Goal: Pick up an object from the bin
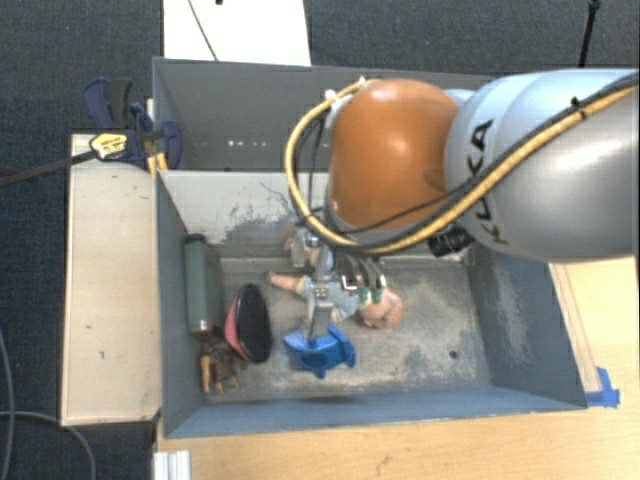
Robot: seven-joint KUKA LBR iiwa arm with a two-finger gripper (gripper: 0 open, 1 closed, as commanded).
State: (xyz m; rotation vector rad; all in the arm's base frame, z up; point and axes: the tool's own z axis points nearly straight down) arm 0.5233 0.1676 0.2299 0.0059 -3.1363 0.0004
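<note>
**A:** Entry one. What do we list beneath the gripper (320, 330)?

**B:** One blue plastic piece, flat and lobed (324, 355). It lies on the floor of the grey metal bin (515, 308), mid-floor, near the wall at the view's bottom. The gripper stands directly above it, with its tip at or just on the piece's top edge. We cannot confirm contact, and we cannot tell whether the gripper is open or closed.

**A:** Neighbours?

**B:**
- One pale pink rounded toy (381, 311), just beside the gripper on the view's right.
- One small peach-coloured limb of that same toy, up and to the left of the gripper.
- One black oval thing with a pink underside (249, 323), near the blue piece on its left but apart from it.
- One dark green cylinder (197, 284), along the left wall.
- One small brown figure (214, 367), in the lower left corner.

**A:** Handling note for the step in hand?

**B:** We judge this to be the descent onto the blue piece. We would make the approach vertical and centre it on the thickest part, since a flat piece may slide or tip out of an edge grip. We would stay clear of the pink toy so it is not caught as well. We would lift only once the piece sits squarely.
</note>
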